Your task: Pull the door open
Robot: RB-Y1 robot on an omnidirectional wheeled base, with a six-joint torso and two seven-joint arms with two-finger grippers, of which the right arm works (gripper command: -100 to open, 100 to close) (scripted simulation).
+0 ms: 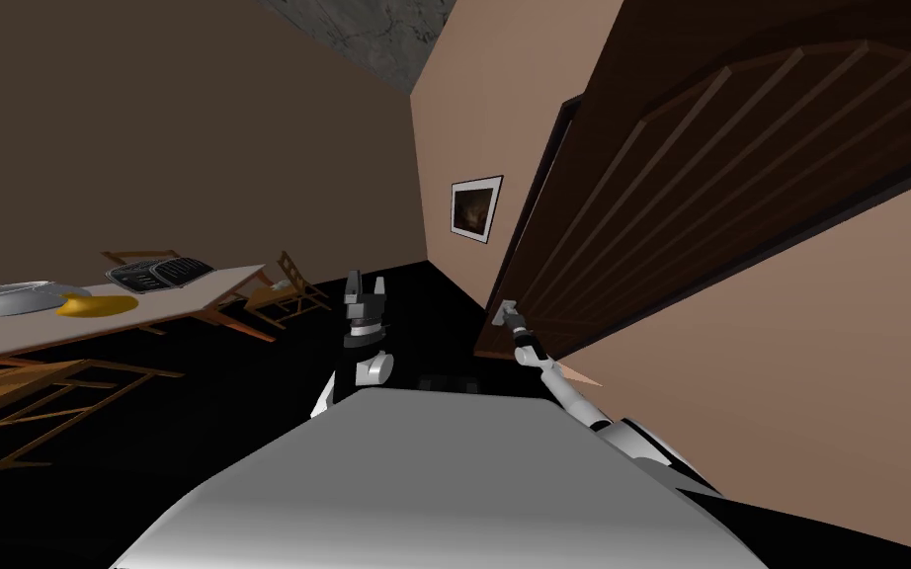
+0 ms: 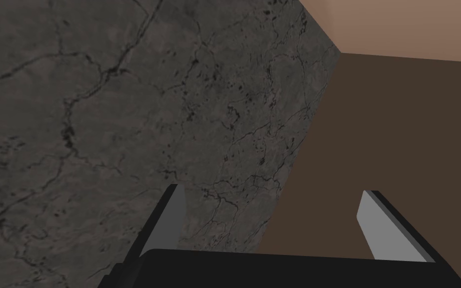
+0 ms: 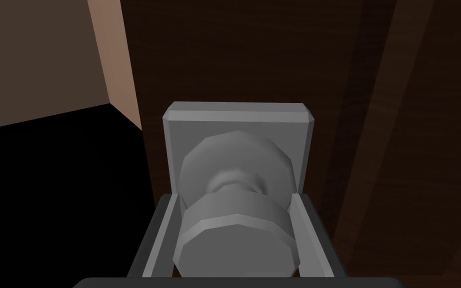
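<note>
A dark brown panelled door [image 1: 720, 188] stands slightly ajar from its frame on the right. Its grey round knob [image 3: 234, 235] sits on a square grey backplate [image 3: 237, 125] near the door's free edge. My right gripper [image 3: 234, 240] is shut on the knob, a finger pressed to each side; in the head view that gripper [image 1: 509, 314] reaches forward to the door's edge. My left gripper [image 1: 366, 288] is held up in front of my chest, open with nothing between its fingers [image 2: 374, 220].
A long table [image 1: 9, 331] at the left carries a grey bowl [image 1: 4, 297], a yellow thing [image 1: 96, 305] and a dark rack [image 1: 160, 273]. Wooden chairs [image 1: 286, 291] stand around it. A framed picture [image 1: 475, 208] hangs on the tan wall beside the door. The floor is black.
</note>
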